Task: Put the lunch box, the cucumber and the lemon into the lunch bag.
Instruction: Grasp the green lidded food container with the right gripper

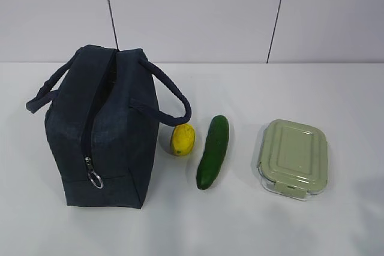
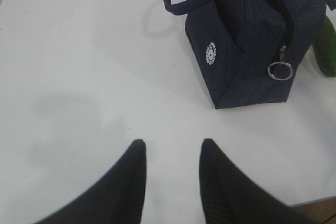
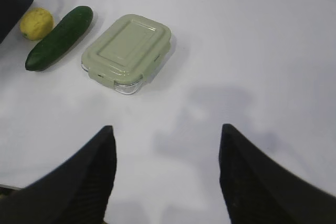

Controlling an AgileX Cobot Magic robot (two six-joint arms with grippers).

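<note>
Centre frame: lunch box (image 1: 293, 155), cucumber (image 1: 213, 151), lemon (image 1: 182, 139) outside lunch bag (image 1: 105, 130). Left gripper (image 2: 172, 153), right gripper (image 3: 167, 140) spread, empty. Nothing packed yet; next: pull the bag open wider.

Bright, even overhead light; the white table (image 1: 336, 226) is near blown out in my wrist views. Soft shadows under the lunch bag (image 1: 105, 130) and lunch box (image 3: 127, 51). My near fingers (image 2: 126, 192) look blurred, perhaps out of focus. Exterior view slightly soft.
</note>
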